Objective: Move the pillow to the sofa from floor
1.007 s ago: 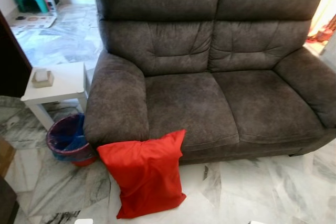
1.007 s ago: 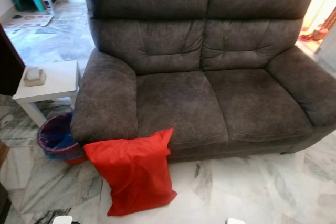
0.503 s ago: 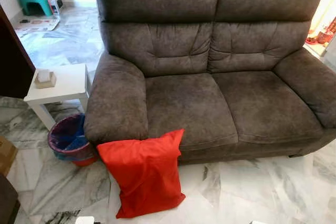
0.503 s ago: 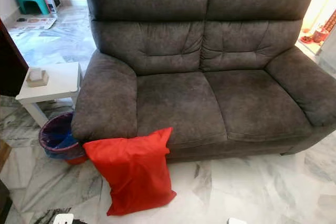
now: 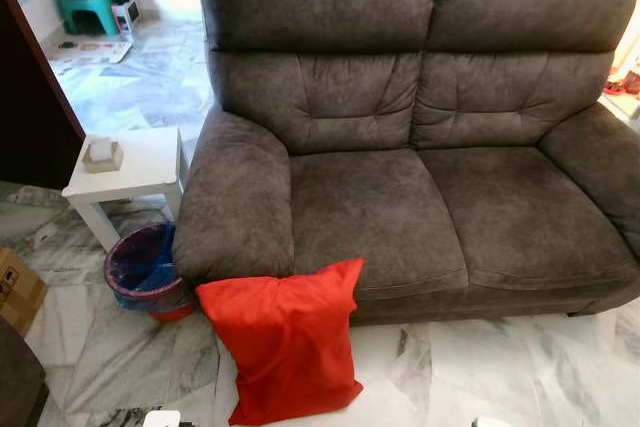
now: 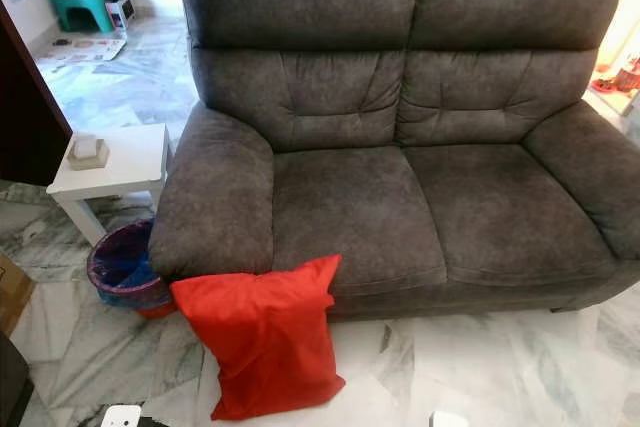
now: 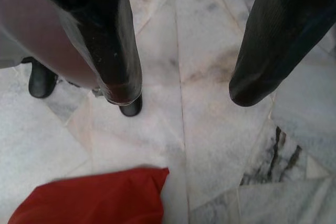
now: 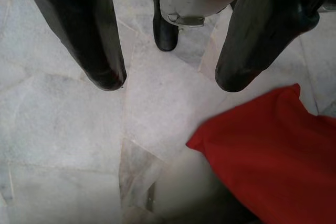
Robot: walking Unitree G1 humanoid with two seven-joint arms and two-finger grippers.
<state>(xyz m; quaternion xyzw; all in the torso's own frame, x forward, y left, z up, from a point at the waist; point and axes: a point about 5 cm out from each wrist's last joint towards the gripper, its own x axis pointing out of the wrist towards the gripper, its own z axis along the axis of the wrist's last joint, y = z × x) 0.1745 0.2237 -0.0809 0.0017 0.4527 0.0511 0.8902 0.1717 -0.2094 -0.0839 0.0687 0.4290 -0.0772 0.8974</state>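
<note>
Red pillow (image 5: 286, 352) on the marble floor (image 5: 480, 372), top edge leaning against the front of the grey sofa (image 5: 420, 187), by its armrest. Nothing done yet: pickup and placing on the seat both remain. Left gripper (image 7: 181, 90) and right gripper (image 8: 168, 80) hang low over the tiles w/ jaws spread, holding nothing, pillow corners just beyond. No brands or legible writing visible.

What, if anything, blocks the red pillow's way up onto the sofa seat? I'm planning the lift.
Nothing visible does. The red pillow leans on the floor against the sofa front, by its armrest; the seat cushions above are bare. Both grippers, left and right, hang open over bare floor beside it.
</note>
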